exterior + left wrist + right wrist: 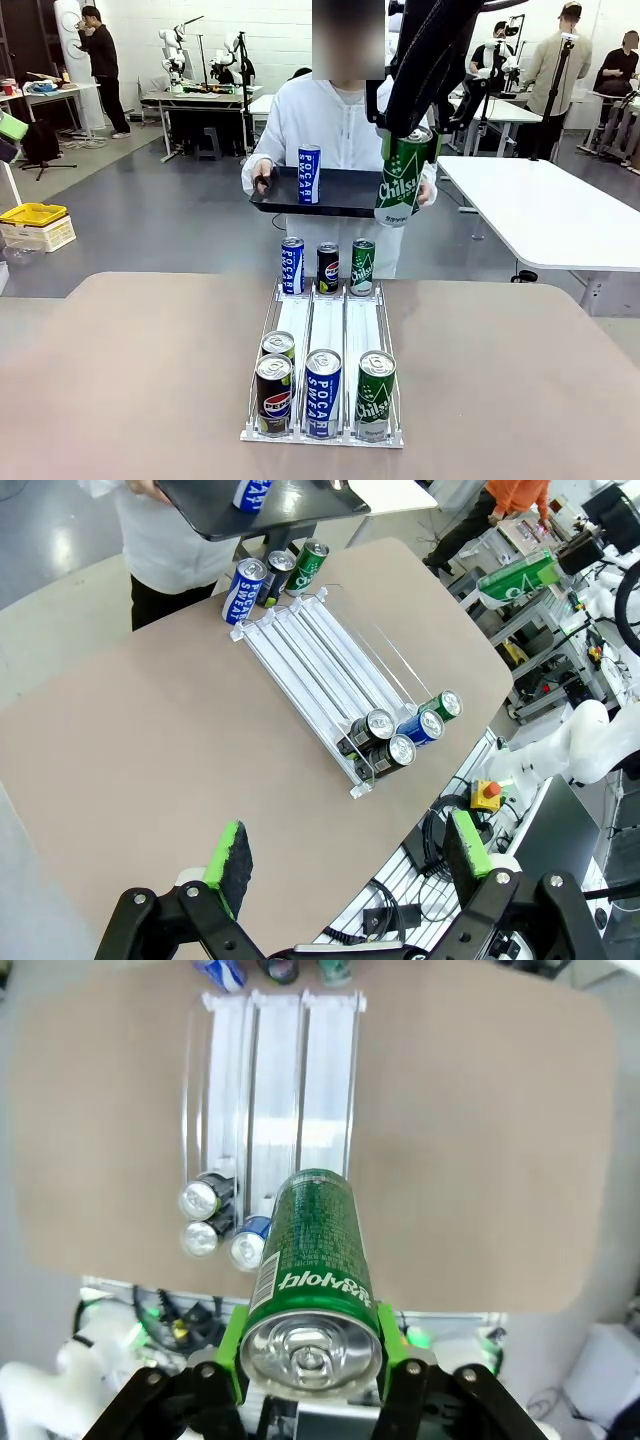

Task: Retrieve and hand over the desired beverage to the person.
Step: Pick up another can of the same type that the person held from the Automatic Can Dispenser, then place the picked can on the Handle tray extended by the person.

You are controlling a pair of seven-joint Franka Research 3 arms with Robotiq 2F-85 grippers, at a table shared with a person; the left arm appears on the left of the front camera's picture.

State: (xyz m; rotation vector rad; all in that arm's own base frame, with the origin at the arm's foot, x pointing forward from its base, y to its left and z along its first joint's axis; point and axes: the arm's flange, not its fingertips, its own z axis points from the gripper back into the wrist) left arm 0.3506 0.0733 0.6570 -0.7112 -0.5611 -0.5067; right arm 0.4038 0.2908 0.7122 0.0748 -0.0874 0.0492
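I'm mid-handover: my right gripper (408, 150) has its jaws clamped on the green can (402, 178), held over the right end of the person's (335, 120) tray (345, 195). Next I'd lower it upright beside the blue can (309, 174), then release. My left gripper (350, 855) hangs open above the bench (150, 740).

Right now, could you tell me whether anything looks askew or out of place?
Nothing spilled or damaged. The green Chilsung can hangs slightly tilted in the right gripper above the person's black tray, where a Pocari Sweat can stands upright.

Glossy metal green can (312, 1270), clear shiny plastic rack (325, 335), matt beige table (520, 380), glossy black tray (335, 195)
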